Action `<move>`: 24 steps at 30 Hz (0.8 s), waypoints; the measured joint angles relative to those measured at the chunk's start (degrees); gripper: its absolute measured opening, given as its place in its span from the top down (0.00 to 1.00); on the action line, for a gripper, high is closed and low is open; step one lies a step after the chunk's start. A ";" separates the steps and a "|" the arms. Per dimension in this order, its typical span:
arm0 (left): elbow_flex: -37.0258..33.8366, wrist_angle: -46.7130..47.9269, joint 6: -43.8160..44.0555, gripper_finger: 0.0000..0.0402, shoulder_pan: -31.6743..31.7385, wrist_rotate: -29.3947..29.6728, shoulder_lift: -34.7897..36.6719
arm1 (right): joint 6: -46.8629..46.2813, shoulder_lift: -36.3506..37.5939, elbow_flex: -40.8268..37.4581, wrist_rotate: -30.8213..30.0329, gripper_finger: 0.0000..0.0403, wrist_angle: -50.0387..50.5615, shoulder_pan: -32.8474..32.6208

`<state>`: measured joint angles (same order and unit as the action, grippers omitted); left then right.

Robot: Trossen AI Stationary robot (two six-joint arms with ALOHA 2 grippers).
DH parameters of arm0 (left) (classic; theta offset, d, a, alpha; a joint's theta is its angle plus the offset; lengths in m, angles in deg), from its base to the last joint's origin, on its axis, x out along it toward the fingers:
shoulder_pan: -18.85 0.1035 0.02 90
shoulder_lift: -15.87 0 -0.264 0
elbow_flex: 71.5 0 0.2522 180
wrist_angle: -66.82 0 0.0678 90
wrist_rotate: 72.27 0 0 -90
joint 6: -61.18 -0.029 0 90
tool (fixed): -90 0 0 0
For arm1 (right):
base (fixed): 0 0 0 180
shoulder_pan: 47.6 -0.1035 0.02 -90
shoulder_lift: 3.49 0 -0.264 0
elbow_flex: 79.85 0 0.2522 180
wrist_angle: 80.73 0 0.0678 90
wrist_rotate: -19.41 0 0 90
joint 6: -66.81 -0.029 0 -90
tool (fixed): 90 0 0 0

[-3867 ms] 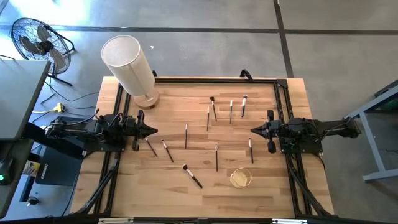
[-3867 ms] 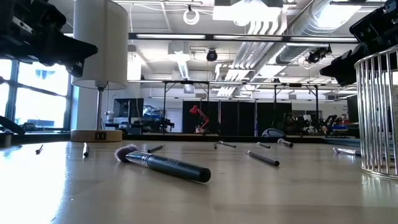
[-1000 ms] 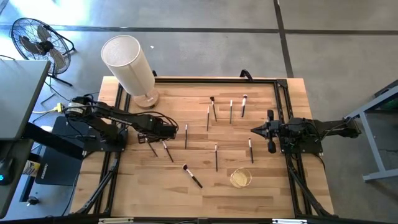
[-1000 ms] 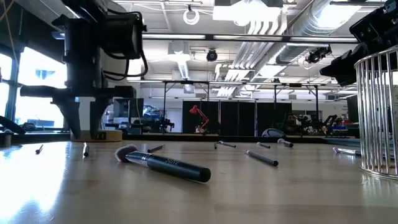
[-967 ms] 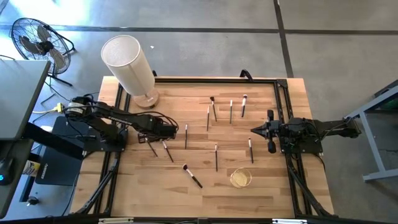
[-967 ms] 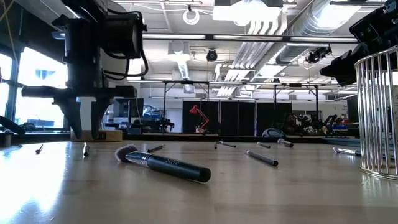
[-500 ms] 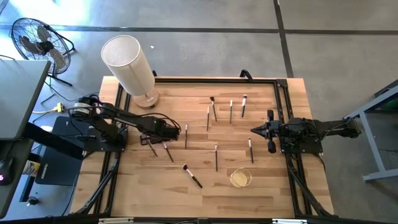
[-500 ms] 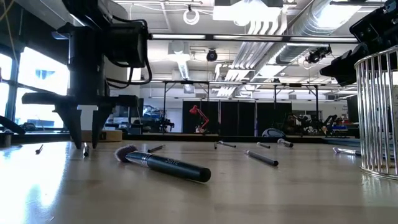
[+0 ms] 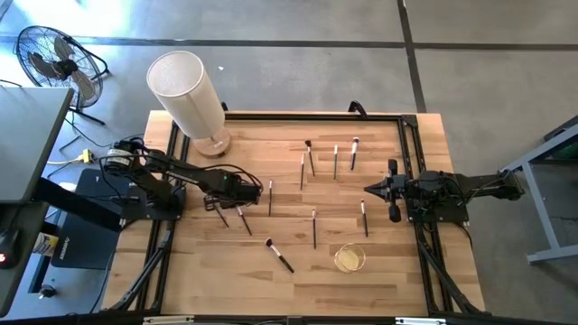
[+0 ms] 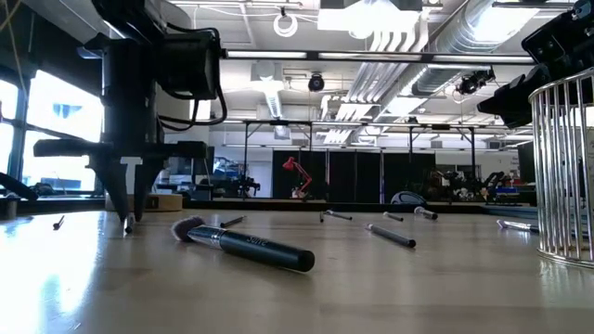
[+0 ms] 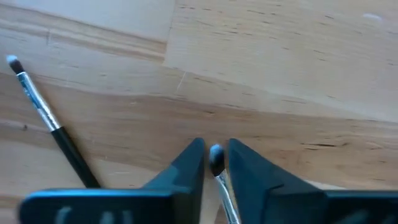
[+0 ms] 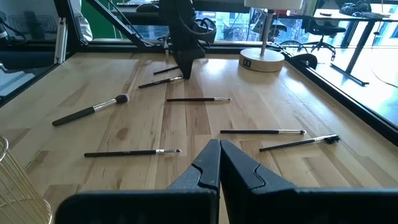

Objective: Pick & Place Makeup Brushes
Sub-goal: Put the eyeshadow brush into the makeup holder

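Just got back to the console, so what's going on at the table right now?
The left claw is down on the wooden table, its fingers pinched around the tip of a thin makeup brush, which still lies on the wood. Another brush lies just beside it. The right claw is shut, empty and waiting at its own side of the table. The other brushes are still scattered across the table, and the wire cup near the right arm looks empty.
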<state>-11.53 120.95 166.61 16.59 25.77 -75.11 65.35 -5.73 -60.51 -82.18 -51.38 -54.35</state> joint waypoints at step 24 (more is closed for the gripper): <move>11.59 -4.92 -40.77 1.00 0.00 15.41 -0.35 | 0.00 0.00 0.00 0.00 1.00 0.02 0.00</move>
<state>0.07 116.03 125.85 16.59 41.18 -75.47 65.35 -5.73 -60.51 -82.18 -51.36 -54.35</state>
